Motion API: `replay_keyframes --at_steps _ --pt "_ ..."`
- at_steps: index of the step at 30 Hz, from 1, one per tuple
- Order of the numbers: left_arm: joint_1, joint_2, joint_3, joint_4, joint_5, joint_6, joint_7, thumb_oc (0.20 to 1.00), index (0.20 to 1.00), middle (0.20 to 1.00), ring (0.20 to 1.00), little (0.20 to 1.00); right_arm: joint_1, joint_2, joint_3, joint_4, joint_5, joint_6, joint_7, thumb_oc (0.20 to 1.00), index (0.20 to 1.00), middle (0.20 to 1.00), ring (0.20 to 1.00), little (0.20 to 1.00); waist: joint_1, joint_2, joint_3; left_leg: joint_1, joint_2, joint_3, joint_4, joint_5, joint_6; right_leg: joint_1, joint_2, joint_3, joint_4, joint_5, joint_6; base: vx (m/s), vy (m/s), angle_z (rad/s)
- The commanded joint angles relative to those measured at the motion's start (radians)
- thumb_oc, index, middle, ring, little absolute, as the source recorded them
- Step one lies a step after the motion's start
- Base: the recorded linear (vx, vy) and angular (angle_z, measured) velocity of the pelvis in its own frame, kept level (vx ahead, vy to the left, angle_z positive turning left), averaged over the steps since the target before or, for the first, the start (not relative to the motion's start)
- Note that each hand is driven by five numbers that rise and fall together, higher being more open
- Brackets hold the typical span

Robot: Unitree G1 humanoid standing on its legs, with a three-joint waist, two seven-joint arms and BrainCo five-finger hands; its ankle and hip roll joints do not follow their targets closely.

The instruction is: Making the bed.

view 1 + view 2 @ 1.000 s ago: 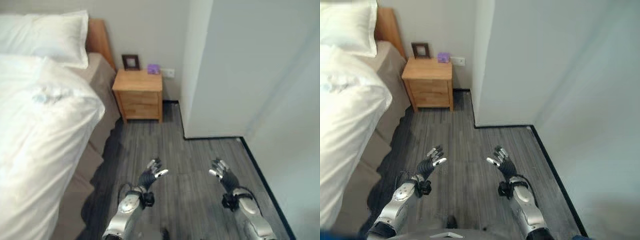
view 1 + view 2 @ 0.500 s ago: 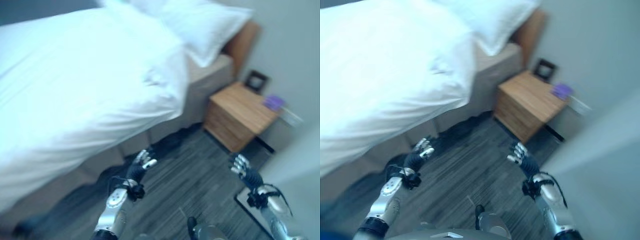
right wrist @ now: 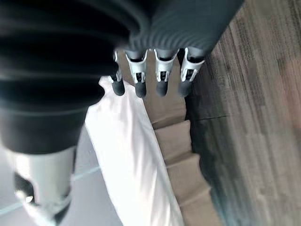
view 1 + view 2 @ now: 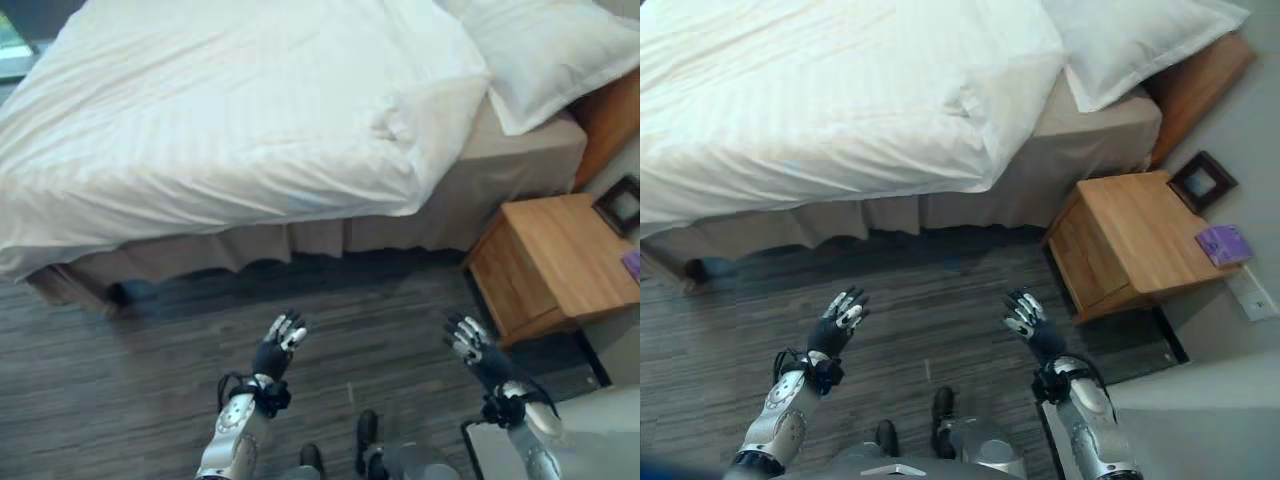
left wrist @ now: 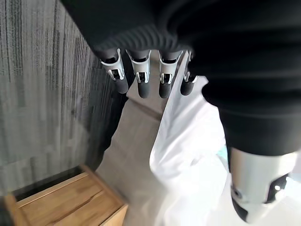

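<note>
The bed (image 4: 300, 235) is in front of the robot, across the top of the head views. A big white duvet (image 4: 230, 110) covers most of it. The near edge of the duvet hangs over the side, and its corner by the pillow (image 4: 555, 55) is bunched up. A strip of tan sheet (image 4: 520, 150) shows between that corner and the pillow. A tan skirt (image 4: 940, 210) hangs down below the duvet to the dark wood floor (image 4: 120, 390).

There is open floor between the bed and the robot. The left hand (image 4: 277, 347) and the right hand (image 4: 470, 345) are up in the air over this floor, well apart. Both have straight, spread fingers and hold nothing.

A wooden nightstand (image 4: 1130, 245) stands near the right hand, next to the head of the bed. A small picture frame (image 4: 1202, 182) and a purple thing (image 4: 1223, 244) sit on it.

A second ago the bed was off to the left side. Now the whole view has turned to face its long side. The hands look just as they did.
</note>
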Motion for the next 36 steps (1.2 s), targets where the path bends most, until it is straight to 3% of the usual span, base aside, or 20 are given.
replay_keyframes --at_steps 1,3,4,10,14,15,16,17,19,20,22,23,25,27,29,31,33,34,35,36 --pt "0.023 0.016 0.034 0.005 0.026 -0.050 0.023 1.000 1.000 1.000 1.000 1.000 0.030 0.018 0.034 -0.070 -0.045 -0.038 -0.018 1.000 1.000 1.000 1.000 1.000 -0.013 -0.015 -0.093 -0.020 0.008 -0.036 -0.015 0.078 -0.012 0.195 -0.072 0.028 -0.332 0.224 0.108 -0.05 0.075 -0.29" --pt "0.023 0.014 0.042 0.002 0.030 -0.057 0.034 1.000 1.000 1.000 1.000 1.000 0.023 0.014 0.040 -0.075 -0.082 -0.038 -0.025 1.000 1.000 1.000 1.000 1.000 -0.014 -0.013 -0.078 -0.017 0.008 -0.037 -0.008 0.072 -0.006 0.166 -0.075 0.040 -0.289 0.228 0.106 -0.06 0.037 -0.40" --pt "0.026 -0.003 0.072 -0.010 -0.007 -0.084 0.108 1.000 1.000 1.000 1.000 1.000 -0.042 0.028 -0.071 0.107 0.012 -0.070 -0.177 1.000 1.000 1.000 1.000 1.000 -0.006 0.012 -0.041 -0.042 -0.019 -0.018 -0.023 0.070 -0.009 0.119 0.015 0.003 -0.288 0.201 0.057 -0.03 0.014 -0.14" --pt "0.054 -0.029 0.068 -0.020 -0.035 -0.073 0.101 1.000 1.000 1.000 1.000 1.000 -0.091 0.022 -0.053 0.131 0.024 -0.064 -0.186 1.000 1.000 1.000 1.000 1.000 0.000 0.012 -0.070 -0.028 -0.032 -0.026 -0.023 0.060 0.000 0.163 0.021 0.025 -0.344 0.216 0.062 0.08 0.025 -0.04" --pt "0.036 -0.020 0.085 -0.026 -0.057 -0.078 0.103 1.000 1.000 1.000 1.000 1.000 -0.109 0.006 -0.027 0.132 0.005 -0.049 -0.167 1.000 1.000 1.000 1.000 1.000 0.015 0.013 -0.048 -0.016 -0.043 -0.045 -0.023 0.056 0.010 0.151 0.003 0.010 -0.287 0.199 0.066 0.00 0.057 -0.01" --pt "0.026 -0.014 0.094 -0.026 -0.048 -0.084 0.117 1.000 1.000 1.000 1.000 1.000 -0.120 0.007 -0.025 0.127 -0.001 -0.049 -0.170 1.000 1.000 1.000 1.000 1.000 0.021 0.018 -0.035 -0.016 -0.042 -0.038 -0.023 0.050 0.017 0.121 -0.009 -0.015 -0.222 0.195 0.072 -0.06 0.127 -0.07" --pt "0.014 -0.005 0.108 -0.021 -0.043 -0.089 0.130 1.000 1.000 1.000 1.000 1.000 -0.122 0.018 -0.026 0.118 -0.008 -0.046 -0.169 1.000 1.000 1.000 1.000 1.000 0.033 0.033 -0.019 -0.007 -0.043 -0.017 -0.023 0.028 0.037 0.041 -0.046 -0.059 -0.035 0.189 0.104 -0.06 0.127 -0.17" --pt "0.014 -0.005 0.108 -0.021 -0.043 -0.089 0.130 1.000 1.000 1.000 1.000 1.000 -0.122 0.018 -0.026 0.118 -0.008 -0.046 -0.169 1.000 1.000 1.000 1.000 1.000 0.033 0.033 -0.020 -0.008 -0.043 -0.016 -0.023 0.028 0.037 0.040 -0.046 -0.058 -0.033 0.188 0.104 0.01 0.142 -0.35" --pt "0.005 0.015 0.132 -0.002 -0.027 -0.095 0.156 1.000 1.000 1.000 1.000 1.000 -0.129 0.042 -0.028 0.133 -0.038 -0.045 -0.187 1.000 1.000 1.000 1.000 1.000 0.017 0.045 -0.001 0.045 -0.042 -0.002 -0.023 -0.009 0.039 -0.052 -0.121 -0.089 0.077 0.275 0.154 0.14 0.053 -0.29" --pt "0.005 0.015 0.132 -0.003 -0.027 -0.095 0.156 1.000 1.000 1.000 1.000 1.000 -0.129 0.042 -0.028 0.133 -0.038 -0.045 -0.188 1.000 1.000 1.000 1.000 1.000 0.016 0.044 0.000 0.046 -0.042 -0.002 -0.023 -0.009 0.040 -0.052 -0.122 -0.089 0.079 0.274 0.154 0.24 -0.032 -0.09" --pt "0.003 0.016 0.142 0.000 -0.039 -0.098 0.147 1.000 1.000 1.000 1.000 1.000 -0.119 0.054 -0.043 0.126 -0.022 -0.052 -0.182 1.000 1.000 1.000 1.000 1.000 -0.009 0.051 -0.004 0.081 -0.029 -0.019 -0.023 -0.025 0.019 -0.069 -0.141 -0.072 -0.018 0.284 0.138 0.36 -0.117 0.13" --pt "0.001 0.022 0.140 0.002 -0.044 -0.093 0.134 1.000 1.000 1.000 1.000 1.000 -0.097 0.048 -0.053 0.121 -0.035 -0.060 -0.185 1.000 1.000 1.000 1.000 1.000 -0.043 0.050 -0.012 0.115 -0.012 -0.031 -0.023 -0.048 -0.008 -0.098 -0.165 -0.045 -0.160 0.319 0.147 0.52 -0.203 0.22" --pt "-0.032 0.039 0.120 0.018 -0.017 -0.092 0.138 1.000 1.000 1.000 1.000 1.000 -0.088 0.053 -0.063 0.132 -0.025 -0.064 -0.196 1.000 1.000 1.000 1.000 1.000 -0.078 0.050 -0.019 0.164 0.006 -0.048 -0.023 -0.067 -0.032 -0.129 -0.167 0.009 -0.267 0.361 0.162 0.45 -0.192 0.34" --pt "-0.080 0.048 0.094 0.025 -0.004 -0.100 0.138 1.000 1.000 1.000 1.000 1.000 -0.080 0.052 -0.070 0.125 -0.024 -0.070 -0.200 1.000 1.000 1.000 1.000 1.000 -0.117 0.052 -0.026 0.236 0.040 -0.067 -0.023 -0.084 -0.062 -0.180 -0.179 0.054 -0.341 0.394 0.181 0.47 -0.249 0.54" --pt "-0.093 0.046 0.074 0.027 0.001 -0.102 0.133 1.000 1.000 1.000 1.000 1.000 -0.061 0.046 -0.072 0.104 -0.035 -0.068 -0.197 1.000 1.000 1.000 1.000 1.000 -0.134 0.055 -0.029 0.270 0.058 -0.083 -0.023 -0.091 -0.073 -0.187 -0.180 0.063 -0.325 0.393 0.189 0.54 -0.338 0.13" --pt "-0.108 0.025 0.038 0.044 -0.014 -0.090 0.122 1.000 1.000 1.000 1.000 1.000 -0.065 0.040 -0.068 0.109 -0.026 -0.067 -0.195 1.000 1.000 1.000 1.000 1.000 -0.138 0.056 -0.052 0.282 0.110 -0.104 0.061 0.026 -0.111 -0.159 -0.150 0.021 -0.260 0.382 0.166 0.63 -0.477 0.50" --pt "-0.108 0.005 0.026 0.050 -0.043 -0.082 0.131 1.000 1.000 1.000 1.000 1.000 -0.093 0.019 -0.035 0.140 -0.036 -0.062 -0.201 1.000 1.000 1.000 1.000 1.000 -0.140 0.054 -0.063 0.201 0.168 -0.119 0.330 0.223 -0.123 -0.118 -0.104 0.013 -0.205 0.336 0.108 0.40 -0.382 0.40" --pt "-0.108 0.005 0.026 0.050 -0.043 -0.082 0.131 1.000 1.000 1.000 1.000 1.000 -0.093 0.019 -0.034 0.140 -0.036 -0.062 -0.201 1.000 1.000 1.000 1.000 1.000 -0.141 0.053 -0.065 0.198 0.166 -0.121 0.330 0.224 -0.123 -0.119 -0.106 0.012 -0.206 0.336 0.108 0.50 -0.646 -0.05" --pt "-0.106 -0.011 0.017 0.027 -0.100 -0.069 0.120 1.000 1.000 1.000 1.000 1.000 -0.104 0.006 -0.018 0.116 -0.001 -0.077 -0.203 1.000 1.000 1.000 1.000 1.000 -0.120 0.015 -0.049 0.053 0.240 -0.045 0.600 0.304 -0.101 -0.013 -0.069 -0.010 -0.216 0.276 0.032 0.49 -0.651 -0.28" --pt "-0.108 -0.012 0.002 0.031 -0.088 -0.065 0.114 1.000 1.000 1.000 1.000 1.000 -0.104 0.000 -0.008 0.109 -0.001 -0.075 -0.191 1.000 1.000 1.000 1.000 1.000 -0.097 -0.008 -0.039 0.016 0.230 -0.039 0.677 0.272 -0.082 0.034 -0.056 -0.008 -0.235 0.256 0.014 0.63 -0.784 -0.17"
